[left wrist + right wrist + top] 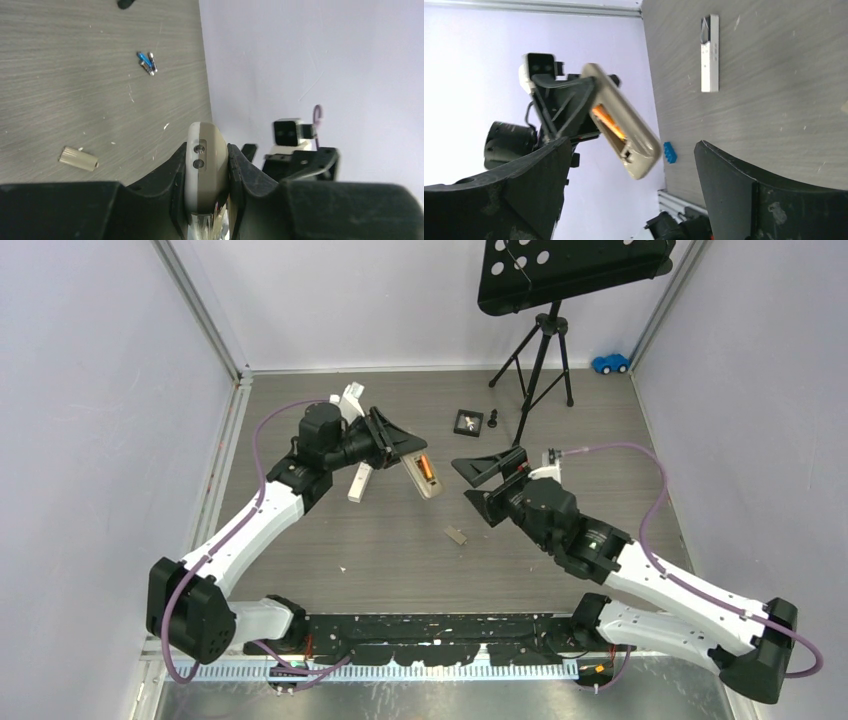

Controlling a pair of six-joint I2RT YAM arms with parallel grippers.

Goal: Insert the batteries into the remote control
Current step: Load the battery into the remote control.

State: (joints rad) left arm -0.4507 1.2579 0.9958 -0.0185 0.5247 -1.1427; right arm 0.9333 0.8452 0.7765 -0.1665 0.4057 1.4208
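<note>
One orange battery (608,121) sits in remote (425,472), pinched aloft in left gripper (398,448). Right gripper (480,485) wide, empty. Loading partway (my guess); next: take remote's free end with right gripper; mind polarity.

A beige remote (430,487) with an orange battery (425,469), a white remote (359,483) and a blue toy car (610,363) above a grey wood-grain table (400,565).

My left arm (250,522) and right arm (690,590) are white shells on black joints, with purple cables (615,445) and black jaws.
</note>
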